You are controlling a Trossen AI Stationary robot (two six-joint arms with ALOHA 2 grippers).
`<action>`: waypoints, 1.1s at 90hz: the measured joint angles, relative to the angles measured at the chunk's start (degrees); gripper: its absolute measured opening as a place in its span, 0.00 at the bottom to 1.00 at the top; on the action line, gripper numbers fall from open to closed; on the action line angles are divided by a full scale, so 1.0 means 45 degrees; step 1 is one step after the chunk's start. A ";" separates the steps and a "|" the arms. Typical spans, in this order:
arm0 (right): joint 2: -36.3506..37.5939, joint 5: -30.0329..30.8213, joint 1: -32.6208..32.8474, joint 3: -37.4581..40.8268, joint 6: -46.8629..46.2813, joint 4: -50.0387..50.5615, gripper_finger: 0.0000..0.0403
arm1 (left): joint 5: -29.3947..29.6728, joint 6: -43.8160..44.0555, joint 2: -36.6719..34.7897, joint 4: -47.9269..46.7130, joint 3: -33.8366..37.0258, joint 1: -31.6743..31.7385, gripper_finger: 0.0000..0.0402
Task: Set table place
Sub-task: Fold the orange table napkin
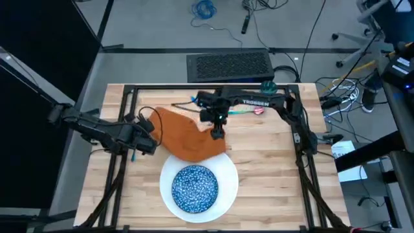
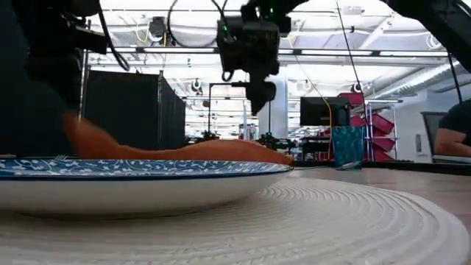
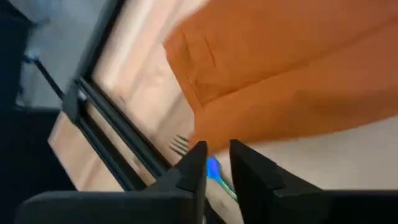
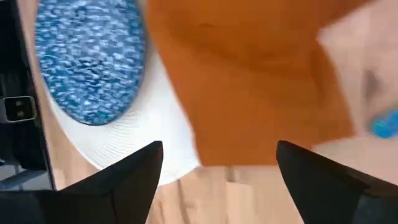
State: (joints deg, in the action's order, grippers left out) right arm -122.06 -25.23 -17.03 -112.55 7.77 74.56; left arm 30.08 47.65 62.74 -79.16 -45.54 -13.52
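- The table (image 1: 272,175) is a light wooden top inside a black rail frame (image 1: 194,88), and both dark arms reach in over it.
- The white placemat (image 1: 226,173) lies on the table, nearer the front edge than the right hand and just below it in the high view.
- The blue speckled plate (image 1: 194,188) sits in the middle of that placemat.
- The orange napkin (image 1: 184,137) lies crumpled on the table between the two hands, one corner lapping onto the placemat's rim.
- The right hand (image 1: 217,133) hangs above the napkin's edge without touching it, its fingers spread wide apart.
- The left hand (image 1: 143,144) is low at the napkin's other side, its fingers drawn close together above a light-blue fork (image 3: 211,167), whose tines poke out just beyond the fingertips.
- More cutlery (image 1: 249,110) lies on the table behind the right hand.
- A small teal cup (image 1: 268,85) stands at the far rail, well apart from both hands.
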 joint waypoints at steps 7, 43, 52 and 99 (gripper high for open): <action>0.0012 -0.0021 -0.0555 0.0236 0.0049 -0.0003 0.75 | -0.0505 0.0192 0.0001 -0.0325 0.0000 -0.0004 0.24; 0.0945 -0.3870 -0.2393 0.6249 -0.1153 -0.4819 0.75 | 0.0336 -0.2627 0.0780 0.6346 -0.0006 -0.0201 0.28; 0.1409 -0.4036 -0.2074 0.7506 -0.2466 -0.8005 0.75 | 0.0341 -0.3921 0.1898 0.6471 0.0005 0.0672 0.28; 0.1758 -0.1401 -0.0177 0.8295 -0.4567 -1.0697 0.45 | -0.0305 -0.5671 0.3317 0.7257 0.0006 0.2267 0.28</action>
State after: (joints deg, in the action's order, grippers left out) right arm -114.15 -31.54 -17.83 -75.22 -12.78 26.43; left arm 28.71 22.14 77.67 -46.50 -45.51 -3.32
